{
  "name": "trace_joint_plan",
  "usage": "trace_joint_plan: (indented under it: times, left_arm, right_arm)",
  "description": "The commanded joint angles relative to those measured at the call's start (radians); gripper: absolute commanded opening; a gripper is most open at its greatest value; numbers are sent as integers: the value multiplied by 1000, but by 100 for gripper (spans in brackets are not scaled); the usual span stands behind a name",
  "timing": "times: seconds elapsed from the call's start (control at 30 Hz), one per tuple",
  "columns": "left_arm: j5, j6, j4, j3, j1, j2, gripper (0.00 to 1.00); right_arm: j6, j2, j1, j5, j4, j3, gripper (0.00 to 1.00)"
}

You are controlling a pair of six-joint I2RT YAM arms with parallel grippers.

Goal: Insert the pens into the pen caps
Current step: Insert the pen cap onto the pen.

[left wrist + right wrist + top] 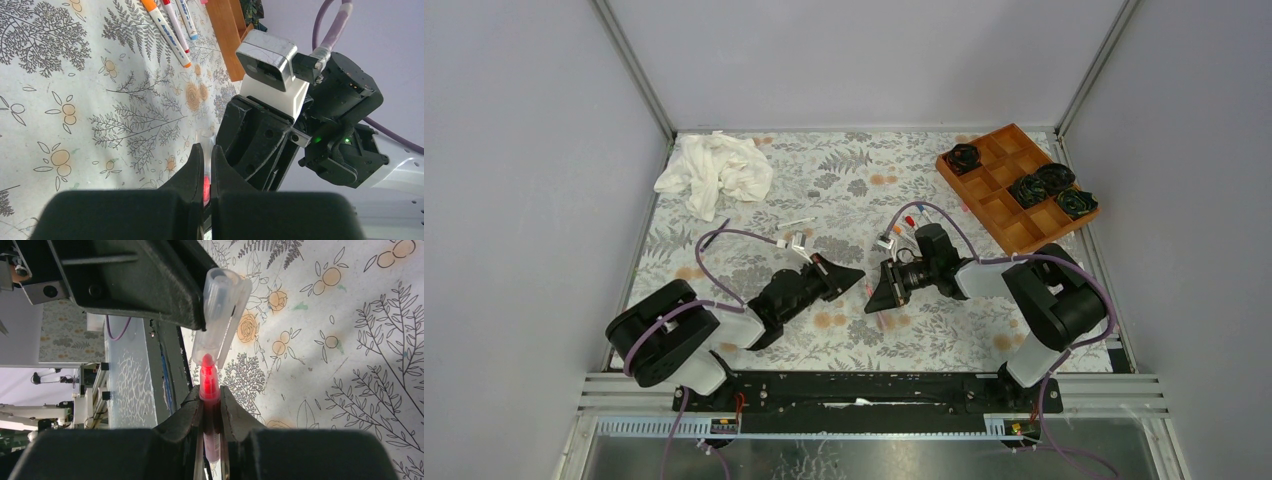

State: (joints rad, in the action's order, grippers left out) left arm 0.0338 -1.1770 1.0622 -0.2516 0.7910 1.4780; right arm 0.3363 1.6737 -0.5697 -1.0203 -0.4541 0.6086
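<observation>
- The right fingers (182,420) were closed tight on a red pen (209,382), its red tip poking out beyond them.
- The left fingers (192,172) were pressed nearly together on a clear cap (222,300), which stuck out from them with its open end turned toward the pen.
- Both were held up above the worktop (75,100), in the middle between the two arms.
- In the right wrist view the pen tip sat right at the mouth of the cap, barely inside if at all. The pen was not pushed home, so I judged this pair lined up but not yet joined.
- Three more pens (165,31) (orange, red and blue) lay side by side on the worktop near a wooden tray (225,30). Whether they had caps on could not be told.
- The overhead view showed a few small coloured bits by the right arm, too small to name.
- By my reading the task was in its early part: one pen was at the point of being capped, and the others had not been dealt with.
</observation>
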Motion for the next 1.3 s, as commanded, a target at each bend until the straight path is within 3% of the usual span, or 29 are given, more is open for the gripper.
trace_joint_plan:
  times: [0.0,0.77,1.07,1.27]
  left_arm:
    - [30,7,58,-4,14,-5,0]
    - [179,44,-20,-25,125,-43,0]
    - [184,87,-48,-36,180,-58,0]
    - [222,162,-119,-13,202,-160,0]
  right_arm:
    - [16,9,-6,15,-4,36,0]
    - [147,-44,4,125,-65,6,0]
    - [102,-77,32,128,-54,9,0]
    - [25,-105,33,118,-19,19,0]
